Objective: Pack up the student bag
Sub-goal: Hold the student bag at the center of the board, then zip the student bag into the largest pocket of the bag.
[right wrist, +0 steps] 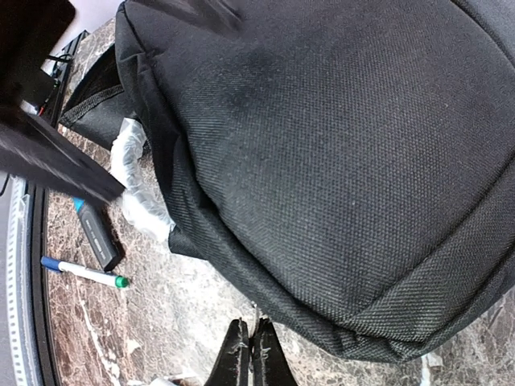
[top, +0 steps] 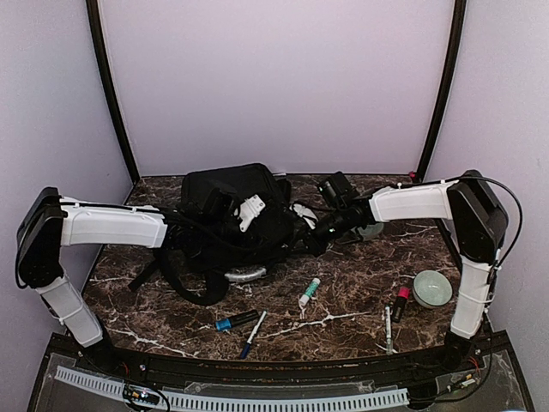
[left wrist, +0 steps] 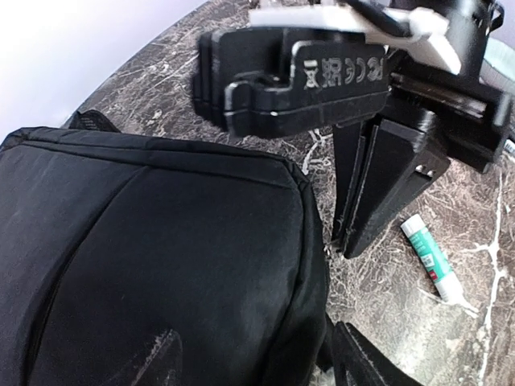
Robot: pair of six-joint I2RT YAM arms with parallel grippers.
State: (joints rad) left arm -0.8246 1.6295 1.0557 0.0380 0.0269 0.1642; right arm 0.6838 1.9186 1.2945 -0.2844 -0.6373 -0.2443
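Both at the student bag (top: 225,190): left claw (left wrist: 257,358) spread, right claw (right wrist: 251,347) closed.

Student bag (right wrist: 338,161) cropped at wrist-view edges

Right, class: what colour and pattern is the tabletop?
The tabletop is dark brown marble with white veins; the top view shows it best.

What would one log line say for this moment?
bag: on table | left hand: open, over bag | right hand: shut, at bag's edge | glue stick, pen: on table, unpacked
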